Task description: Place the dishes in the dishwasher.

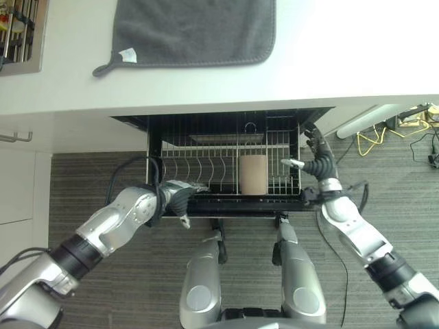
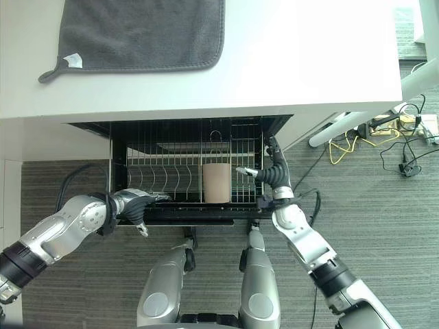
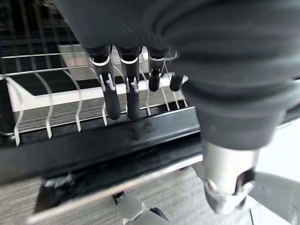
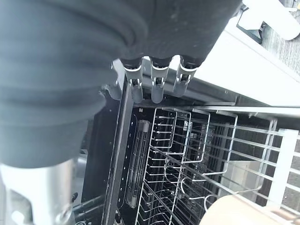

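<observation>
I see a grey towel [image 1: 195, 31] lying on the white surface [image 1: 329, 62] above the pulled-out dishwasher rack [image 1: 206, 161], where a tan cup [image 1: 252, 174] lies on its side. My left robot hand [image 1: 180, 199] rests straight, relaxed fingers on the rack's front rail, holding nothing. My right robot hand [image 1: 312, 157], fingers also straight, touches the rack's right edge.

I see a white bench [image 1: 329, 62] across twelve o'clock, a dark grey towel [image 1: 195, 31] lying on it. Grey striped carpet [image 1: 82, 178] covers the floor; yellow cables [image 1: 374, 137] lie at two o'clock.
</observation>
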